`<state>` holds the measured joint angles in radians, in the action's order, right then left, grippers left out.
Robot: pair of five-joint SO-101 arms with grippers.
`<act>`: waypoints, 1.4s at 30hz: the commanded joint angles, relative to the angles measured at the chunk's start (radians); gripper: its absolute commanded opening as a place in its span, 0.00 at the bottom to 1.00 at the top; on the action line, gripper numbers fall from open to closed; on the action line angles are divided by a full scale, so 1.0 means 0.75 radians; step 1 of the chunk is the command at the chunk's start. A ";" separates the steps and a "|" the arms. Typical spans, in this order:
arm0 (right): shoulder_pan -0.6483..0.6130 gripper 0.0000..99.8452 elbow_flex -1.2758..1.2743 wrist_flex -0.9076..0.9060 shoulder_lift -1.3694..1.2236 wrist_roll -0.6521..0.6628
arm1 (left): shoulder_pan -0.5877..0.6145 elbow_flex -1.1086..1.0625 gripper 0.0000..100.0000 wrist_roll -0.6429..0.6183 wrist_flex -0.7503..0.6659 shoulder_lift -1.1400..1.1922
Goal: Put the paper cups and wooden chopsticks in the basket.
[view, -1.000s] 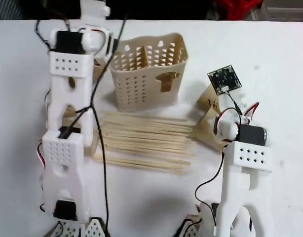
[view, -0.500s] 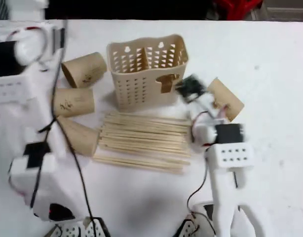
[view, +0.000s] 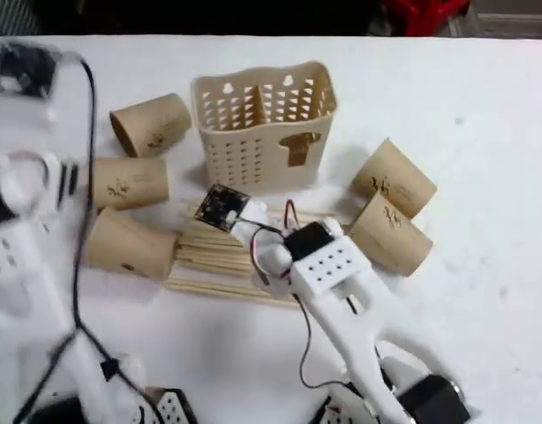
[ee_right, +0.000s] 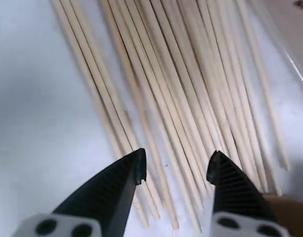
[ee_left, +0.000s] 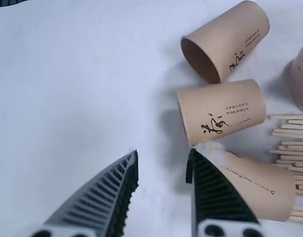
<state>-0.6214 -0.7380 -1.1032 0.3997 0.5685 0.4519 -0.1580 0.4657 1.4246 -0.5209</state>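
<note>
A cream slotted basket (view: 262, 124) stands upright at the back centre. Three paper cups lie on their sides to its left (view: 152, 124) (view: 130, 183) (view: 130, 246), and two more to its right (view: 395, 179) (view: 390, 234). In front of the basket lies a flat pile of wooden chopsticks (view: 209, 261). My right gripper (ee_right: 177, 168) hangs open just above the chopsticks (ee_right: 191, 98), holding nothing. My left gripper (ee_left: 161, 168) is open over bare table beside the left cups (ee_left: 220, 111), one finger (ee_left: 206, 182) close to the nearest cup (ee_left: 260, 182).
The right arm (view: 342, 283) stretches from the front edge over the chopstick pile. At the table's left edge stands the left arm (view: 24, 256) with its black cable. The basket's wall (ee_left: 302, 74) lies past the far cup (ee_left: 225, 39).
The right arm has swung from the right-hand cups leftward over the chopsticks. The left arm has pulled away from the basket toward the left edge, uncovering the three left cups.
</note>
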 commanded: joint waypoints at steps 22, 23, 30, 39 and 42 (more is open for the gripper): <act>-0.056 0.18 -0.237 0.402 -0.077 0.119 | 0.021 -1.917 0.17 0.041 -0.935 -1.093; -0.056 0.18 -0.241 0.420 -0.093 0.119 | 0.021 -1.933 0.17 0.041 -0.935 -1.124; -0.042 0.18 -0.166 0.451 -0.230 0.119 | 0.015 -1.960 0.17 0.041 -0.779 -1.331; -0.034 0.09 -0.162 0.478 -0.277 0.119 | 0.015 -2.054 0.17 0.041 -0.730 -1.550; -0.034 0.06 -0.162 0.472 -0.263 0.119 | 0.013 -2.050 0.17 0.041 -0.663 -1.603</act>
<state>-0.6506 -0.8853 -0.7518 0.1910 0.6498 0.4626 -1.6709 0.4856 0.8600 -1.6886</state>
